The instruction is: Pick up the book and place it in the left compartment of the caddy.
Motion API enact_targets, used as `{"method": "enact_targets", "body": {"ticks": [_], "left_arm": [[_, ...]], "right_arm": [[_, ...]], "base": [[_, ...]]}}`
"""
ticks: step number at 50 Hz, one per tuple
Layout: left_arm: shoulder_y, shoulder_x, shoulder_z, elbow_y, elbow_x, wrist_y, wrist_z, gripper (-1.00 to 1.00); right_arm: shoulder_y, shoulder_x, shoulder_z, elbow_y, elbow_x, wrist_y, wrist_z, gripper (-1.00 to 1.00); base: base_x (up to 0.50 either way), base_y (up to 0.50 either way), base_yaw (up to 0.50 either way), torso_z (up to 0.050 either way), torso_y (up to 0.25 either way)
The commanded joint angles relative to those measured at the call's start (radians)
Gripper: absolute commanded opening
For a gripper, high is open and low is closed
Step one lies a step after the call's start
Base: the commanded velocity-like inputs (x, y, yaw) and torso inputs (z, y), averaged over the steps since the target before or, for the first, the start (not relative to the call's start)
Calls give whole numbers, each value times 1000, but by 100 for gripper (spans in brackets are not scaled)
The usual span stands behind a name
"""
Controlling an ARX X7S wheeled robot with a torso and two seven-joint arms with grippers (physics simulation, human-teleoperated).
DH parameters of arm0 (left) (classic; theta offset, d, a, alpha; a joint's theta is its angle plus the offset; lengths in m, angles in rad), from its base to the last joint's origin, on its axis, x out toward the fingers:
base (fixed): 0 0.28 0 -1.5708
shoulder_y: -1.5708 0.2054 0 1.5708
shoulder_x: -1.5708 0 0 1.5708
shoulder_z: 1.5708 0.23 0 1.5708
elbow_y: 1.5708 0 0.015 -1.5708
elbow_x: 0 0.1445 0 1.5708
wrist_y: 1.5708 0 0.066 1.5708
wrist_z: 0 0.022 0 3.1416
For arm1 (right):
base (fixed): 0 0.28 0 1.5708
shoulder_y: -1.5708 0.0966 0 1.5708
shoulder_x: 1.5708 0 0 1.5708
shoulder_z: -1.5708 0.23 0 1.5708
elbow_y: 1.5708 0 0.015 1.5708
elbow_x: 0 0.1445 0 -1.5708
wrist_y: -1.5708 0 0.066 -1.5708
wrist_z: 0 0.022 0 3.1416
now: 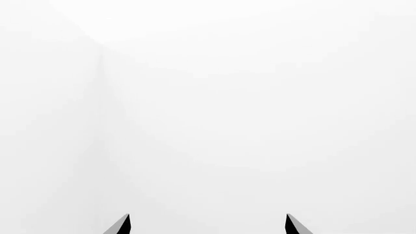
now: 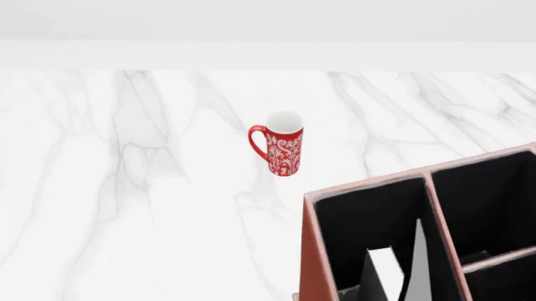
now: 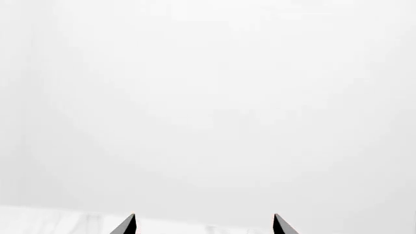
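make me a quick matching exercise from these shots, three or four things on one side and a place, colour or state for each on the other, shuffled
Things:
1. mug
2. book
3. caddy
4. left gripper

Descriptions:
A. reddish-brown outside, black inside
B. open, holding nothing
C. red and white, standing alone on the marble
D. standing in the left compartment

Pairs: 1-C, 2-D, 3-A, 4-B

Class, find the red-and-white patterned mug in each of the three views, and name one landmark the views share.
Head view: the red-and-white patterned mug stands upright mid-picture on the white marble table.
Left wrist view: not in it.
Right wrist view: not in it.
Shared landmark: the marble table, a sliver of it in the right wrist view; the left shows none.
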Motion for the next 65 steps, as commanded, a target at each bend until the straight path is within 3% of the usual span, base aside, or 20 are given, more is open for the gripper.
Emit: {"method": "enact_targets", "body": {"ticks": [1,38,65], "left_arm": [[13,-3,-2,2,3,14,-2,100],[97,-37,-29,26,0,96,-7,100],[158,-73,-33,33,13,161,-44,100]], "right_arm": [[-29,19,13,-10,-70,-17,45,100],[-35,136,80,-19,-122,-111,153,100],[-36,138,112,-113,-237,-79,209,100]], "base": [[0,0,0,0,0],[0,0,0,0,0],[0,0,0,0,0]]}}
